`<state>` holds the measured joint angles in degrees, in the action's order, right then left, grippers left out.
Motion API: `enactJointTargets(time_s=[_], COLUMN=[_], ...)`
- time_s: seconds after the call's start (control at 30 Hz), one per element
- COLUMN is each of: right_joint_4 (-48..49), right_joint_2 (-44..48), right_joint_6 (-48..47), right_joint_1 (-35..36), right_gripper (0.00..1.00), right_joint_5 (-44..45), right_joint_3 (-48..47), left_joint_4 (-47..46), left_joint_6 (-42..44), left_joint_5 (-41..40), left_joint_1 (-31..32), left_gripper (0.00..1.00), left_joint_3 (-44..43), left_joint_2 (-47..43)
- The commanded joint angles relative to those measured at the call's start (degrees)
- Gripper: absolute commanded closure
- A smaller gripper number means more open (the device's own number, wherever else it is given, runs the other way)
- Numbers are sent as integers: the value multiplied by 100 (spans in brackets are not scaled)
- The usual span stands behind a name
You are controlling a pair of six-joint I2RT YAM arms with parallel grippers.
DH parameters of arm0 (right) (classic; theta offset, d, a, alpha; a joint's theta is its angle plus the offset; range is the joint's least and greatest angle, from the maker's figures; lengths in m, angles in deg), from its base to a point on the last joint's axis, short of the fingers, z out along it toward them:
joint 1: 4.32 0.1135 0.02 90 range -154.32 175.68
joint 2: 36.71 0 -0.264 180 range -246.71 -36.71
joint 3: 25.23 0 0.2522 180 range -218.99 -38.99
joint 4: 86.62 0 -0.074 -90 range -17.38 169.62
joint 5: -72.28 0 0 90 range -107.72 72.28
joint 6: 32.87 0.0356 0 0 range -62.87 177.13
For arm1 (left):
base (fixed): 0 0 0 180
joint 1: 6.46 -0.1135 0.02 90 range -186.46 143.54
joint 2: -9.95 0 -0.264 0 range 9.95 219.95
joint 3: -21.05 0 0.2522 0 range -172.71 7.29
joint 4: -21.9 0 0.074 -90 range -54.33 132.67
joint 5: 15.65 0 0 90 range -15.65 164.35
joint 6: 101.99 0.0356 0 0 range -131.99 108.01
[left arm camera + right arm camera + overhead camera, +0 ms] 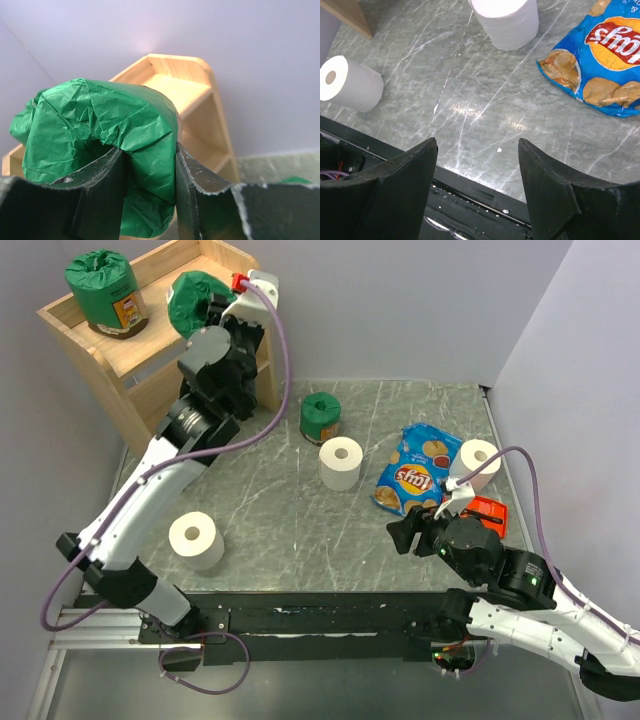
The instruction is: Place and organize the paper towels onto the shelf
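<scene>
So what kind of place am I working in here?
Likely a robot lab test cell: plain walls box in a marble-look table, with a small wooden shelf staged as a prop.

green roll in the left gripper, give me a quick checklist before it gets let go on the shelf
1. Grip: left gripper shut on the green roll: ok
2. Roll over the top board of the shelf: ok
3. Roll resting on that board: cannot tell
4. Bare wood left beside the other green roll: ok
5. Right gripper open, empty, over the table, away from the shelf: ok
</scene>
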<state>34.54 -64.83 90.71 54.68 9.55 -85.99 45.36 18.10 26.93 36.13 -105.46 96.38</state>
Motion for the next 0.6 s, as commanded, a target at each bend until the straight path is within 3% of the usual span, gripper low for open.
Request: enactJointTargets(time_s=[0.0,0.27,0.57], right_joint_4=[-10,-45,-159], right_joint_2=[-62,-18,8], right_joint_6=[69,70,61], right_joint_1=[-3,-3,-3], right_gripper=[27,27,26], right_joint_5=[-37,-134,-64], right_joint_3=[-265,-213,-265], left_joint_4=[-1091,-1251,-1136], left_joint_6=[682,683,612], left_joint_5=[479,804,884], left_joint_1=[-496,-1217,-1621], left_gripper=[69,71,70], left_joint_3=[-335,-1134,-1461], left_joint_2=[426,1261,1675])
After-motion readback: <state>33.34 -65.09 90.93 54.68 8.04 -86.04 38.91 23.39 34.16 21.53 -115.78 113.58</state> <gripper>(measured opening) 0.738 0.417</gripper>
